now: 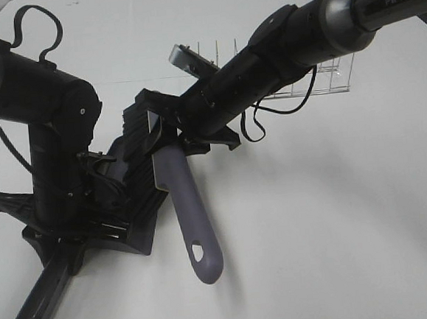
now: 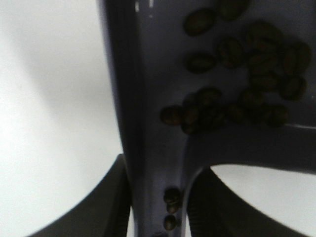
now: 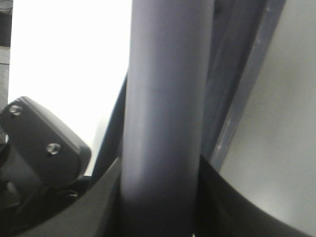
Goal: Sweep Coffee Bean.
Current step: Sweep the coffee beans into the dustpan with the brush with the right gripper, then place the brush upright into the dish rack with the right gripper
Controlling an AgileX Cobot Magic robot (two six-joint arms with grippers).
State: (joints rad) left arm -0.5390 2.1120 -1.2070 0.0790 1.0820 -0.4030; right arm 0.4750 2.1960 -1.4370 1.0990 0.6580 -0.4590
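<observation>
Several dark brown coffee beans (image 2: 237, 74) lie inside the grey-purple dustpan (image 2: 148, 98), and three more sit in its handle channel. My left gripper (image 2: 158, 217) is shut on the dustpan handle. In the exterior view the left gripper (image 1: 76, 240) holds the dustpan (image 1: 134, 236) at the left, with the handle end (image 1: 30, 318) pointing to the front edge. The beans are hidden there. My right gripper (image 1: 186, 136) is shut on the brush's grey-purple handle (image 1: 192, 220). The black bristles (image 1: 138, 147) stand over the dustpan. Close up, the right gripper (image 3: 158, 197) clamps the brush handle (image 3: 168, 98).
A clear wire rack (image 1: 329, 76) stands at the back right, behind the right arm. The white table (image 1: 336, 216) spreads to the right and front.
</observation>
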